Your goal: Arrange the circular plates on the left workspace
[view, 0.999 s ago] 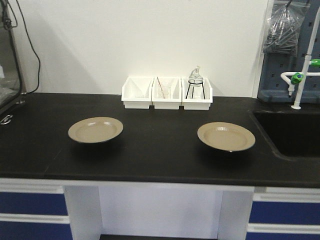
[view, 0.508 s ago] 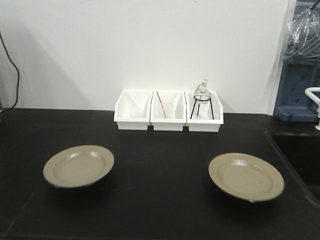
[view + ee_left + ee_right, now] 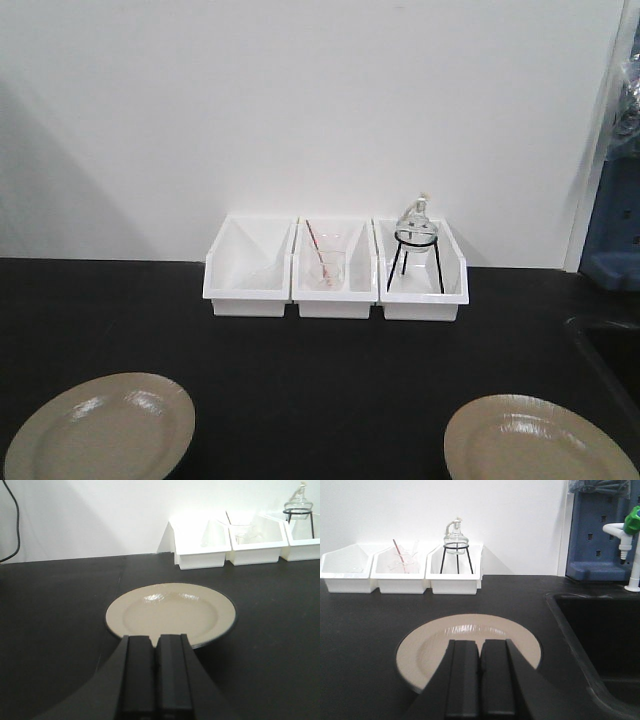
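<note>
While both claws are sitting clenched, finger against finger with nothing between them, the left gripper [image 3: 154, 640] is pointing at the near rim of the left plate [image 3: 170, 612] and the right gripper [image 3: 480, 644] is lining up the same way on the right plate [image 3: 470, 627]. Each plate is lying flat and face up on the black countertop [image 3: 320, 370], one at the lower left of the front view [image 3: 100, 430] and one at the lower right [image 3: 540, 445], well apart, so each arm seems to be taking the dish straight ahead of it. Bare counter is lying open between the two plates and off toward the left edge of the frame, which looks like the room to use. Three white bins [image 3: 335, 270] are closing off the back along the wall, and the sink [image 3: 600, 630] is dropping away near the right plate, so that side is offering little margin. The thin beige rims are hugging the surface, so the fingers would probably need to part before pinching one.
</note>
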You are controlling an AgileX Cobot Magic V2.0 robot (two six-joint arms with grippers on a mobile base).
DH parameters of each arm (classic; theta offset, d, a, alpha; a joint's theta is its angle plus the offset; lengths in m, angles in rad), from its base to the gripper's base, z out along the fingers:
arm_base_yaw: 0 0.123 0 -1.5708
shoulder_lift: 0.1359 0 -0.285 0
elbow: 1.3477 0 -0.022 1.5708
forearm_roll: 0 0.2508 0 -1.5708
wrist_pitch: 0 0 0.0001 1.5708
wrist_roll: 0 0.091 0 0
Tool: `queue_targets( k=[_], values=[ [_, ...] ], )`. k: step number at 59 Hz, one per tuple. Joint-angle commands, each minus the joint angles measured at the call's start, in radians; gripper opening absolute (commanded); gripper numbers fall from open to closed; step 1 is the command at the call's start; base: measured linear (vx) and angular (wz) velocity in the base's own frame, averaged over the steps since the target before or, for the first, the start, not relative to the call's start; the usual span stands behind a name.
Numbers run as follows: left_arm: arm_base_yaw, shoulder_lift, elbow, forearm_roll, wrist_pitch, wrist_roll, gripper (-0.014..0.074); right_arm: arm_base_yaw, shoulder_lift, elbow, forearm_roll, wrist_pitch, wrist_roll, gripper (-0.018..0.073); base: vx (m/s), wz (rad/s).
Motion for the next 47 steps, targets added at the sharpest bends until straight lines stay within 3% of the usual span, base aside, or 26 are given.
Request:
queue_targets(
  k=[1, 47],
  values=[
    [0.002, -0.015, 0.012, -0.009, -0.084, -0.007, 0.0002, -0.006, -0.016, 0.006, -0.012, -0.078, -0.004, -0.0001, 0.31, -0.02],
    [0.002, -0.015, 0.012, -0.009, -0.084, -0.007, 0.0002, -0.006, -0.016, 0.006, -0.012, -0.08, -0.004, -0.0001, 0.1, -0.04]
  ],
)
